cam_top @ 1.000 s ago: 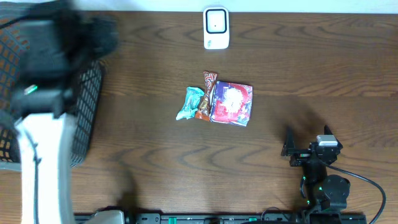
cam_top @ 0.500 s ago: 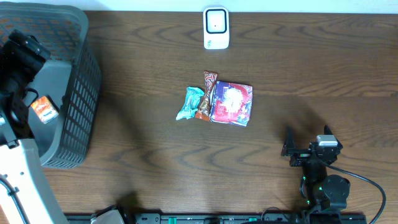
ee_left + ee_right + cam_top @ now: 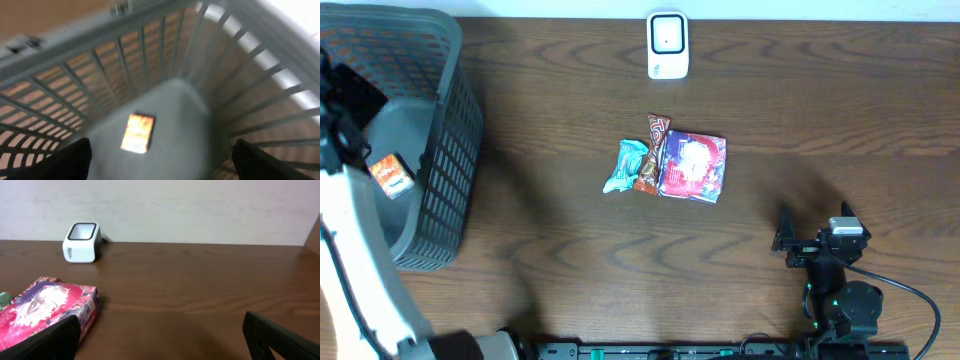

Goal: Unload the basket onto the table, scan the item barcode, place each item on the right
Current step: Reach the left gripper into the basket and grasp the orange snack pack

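So the pink packet (image 3: 692, 166) lies far-left of my spread, empty right tool (image 3: 815, 225); left tool (image 3: 160, 155), also spread, hangs way off over the basket (image 3: 450, 150).

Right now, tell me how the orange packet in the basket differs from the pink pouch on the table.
Place: the orange packet lies alone on the basket floor; the pink pouch lies on the table, against a brown bar.
Colour: the orange packet is orange; the pink pouch is pink with purple.
Size: the orange packet looks smaller than the pink pouch.
Both lie flat, ungripped.
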{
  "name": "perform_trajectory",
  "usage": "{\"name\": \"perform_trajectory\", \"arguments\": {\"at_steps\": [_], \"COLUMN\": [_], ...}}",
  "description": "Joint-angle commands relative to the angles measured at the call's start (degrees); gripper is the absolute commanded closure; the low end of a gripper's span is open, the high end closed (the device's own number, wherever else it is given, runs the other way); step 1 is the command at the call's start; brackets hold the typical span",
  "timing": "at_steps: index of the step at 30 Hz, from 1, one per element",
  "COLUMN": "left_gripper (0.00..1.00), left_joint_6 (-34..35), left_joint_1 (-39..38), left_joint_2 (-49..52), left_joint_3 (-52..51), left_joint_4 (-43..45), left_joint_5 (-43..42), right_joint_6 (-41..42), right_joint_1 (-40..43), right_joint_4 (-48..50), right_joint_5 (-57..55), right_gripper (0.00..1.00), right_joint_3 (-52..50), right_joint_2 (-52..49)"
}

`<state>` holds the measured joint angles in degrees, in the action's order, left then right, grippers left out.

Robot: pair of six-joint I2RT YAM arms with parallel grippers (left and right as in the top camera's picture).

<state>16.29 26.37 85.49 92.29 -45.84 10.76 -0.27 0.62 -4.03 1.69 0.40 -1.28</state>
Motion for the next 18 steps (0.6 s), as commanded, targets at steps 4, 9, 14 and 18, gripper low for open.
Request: {"name": "perform_trajectory", "arguments": {"at_steps": [4, 9, 14, 18], "left_gripper": [0.1, 0.11, 0.21, 0.28], "left_joint_6": [-4.9, -4.7, -4.7, -4.7], "left_joint_1": [0.6, 3.8, 4.6, 4.6], "left_joint_2": [10.5, 23.6, 32.6, 35.2], "left_joint_3": [-0.3, -0.3, -0.3, -0.9], "left_joint_4": [-2.1, -3.1, -1.7, 0.9], "left_joint_5": [2.4, 2.4, 2.4, 2.4], "right_joint_6": [0.0, 0.0, 0.0, 0.0], "right_joint_1": [0.4, 0.4, 0.4, 0.4], "right_joint_4": [-0.2, -0.2, -0.2, -0.2], "right_joint_5": [-0.1, -0.1, -0.1, -0.1], "right_gripper": [0.01, 0.01, 0.01, 0.01], "right_joint_3": [-0.1, -0.1, -0.1, -0.1], "right_joint_2": [0.2, 0.2, 0.2, 0.2]}}
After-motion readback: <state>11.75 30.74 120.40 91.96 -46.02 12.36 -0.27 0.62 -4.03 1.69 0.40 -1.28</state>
